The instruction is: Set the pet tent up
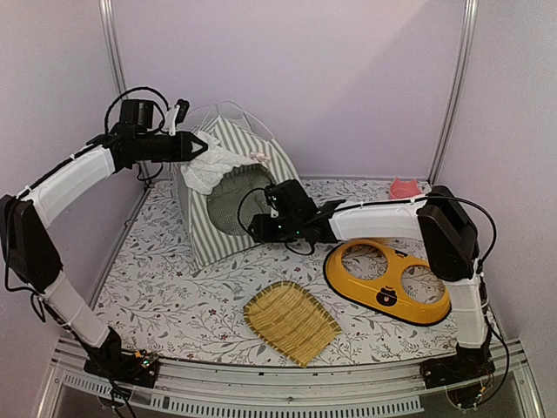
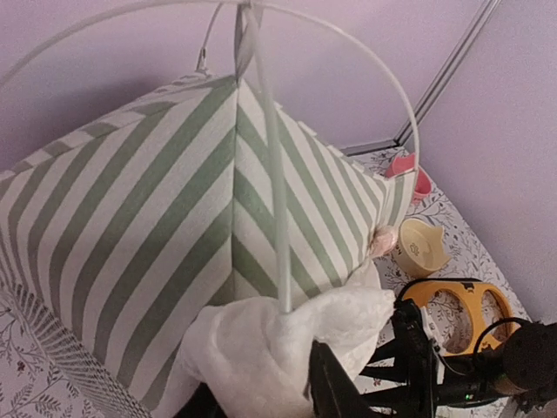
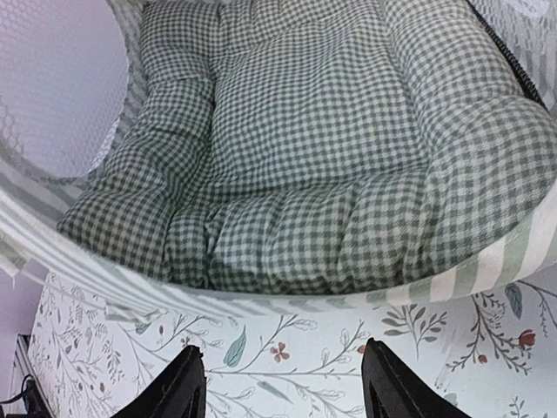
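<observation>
The striped pet tent (image 1: 206, 231) stands at the back left of the table, its white poles (image 1: 228, 109) crossing above the peak. My left gripper (image 1: 200, 148) is shut on the white lace door curtain (image 1: 209, 167) and holds it bunched up beside the tent's top. In the left wrist view the curtain (image 2: 261, 344) wraps my fingers below a white pole (image 2: 277, 209) and the striped roof (image 2: 148, 226). My right gripper (image 1: 258, 228) is open and empty just outside the doorway. Its view shows the checked cushion (image 3: 305, 148) inside the tent, beyond the striped sill (image 3: 487, 266).
A yellow double-bowl feeder (image 1: 389, 280) lies right of the tent and a bamboo tray (image 1: 291, 321) lies at the front centre. A pink item (image 1: 404, 188) and a cream bowl (image 2: 419, 246) sit at the back right. Walls enclose the table on three sides.
</observation>
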